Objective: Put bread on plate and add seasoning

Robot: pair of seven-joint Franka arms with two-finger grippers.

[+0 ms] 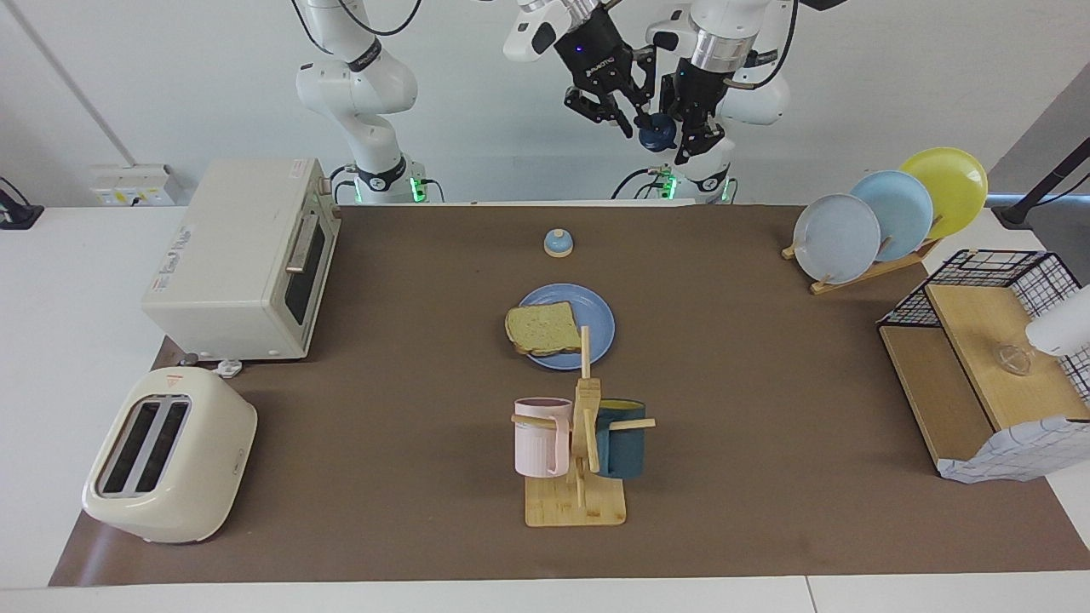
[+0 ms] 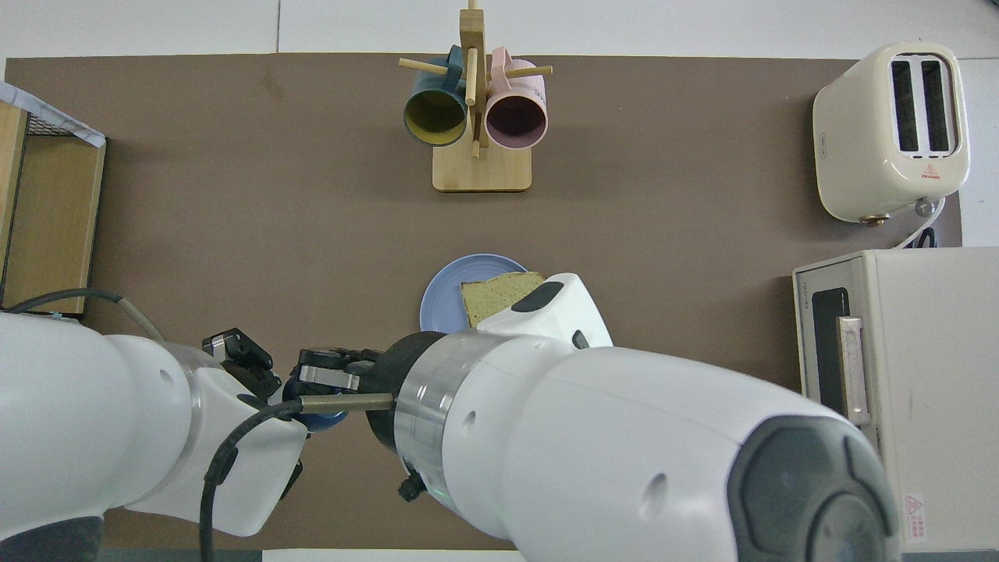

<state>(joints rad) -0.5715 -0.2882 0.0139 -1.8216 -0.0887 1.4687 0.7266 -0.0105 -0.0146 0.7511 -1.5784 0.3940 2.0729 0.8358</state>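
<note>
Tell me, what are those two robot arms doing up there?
Both arms are raised near their bases, pincers close together. The right pincer holds the seasoning bottle by its dark blue cap end, and the left pincer is right beside it, maybe working on the cap. Below, the bread slice already lies on the blue plate, overhanging its rim toward the right arm's end. No seasoning has gone on yet, as far as can be seen.
</note>
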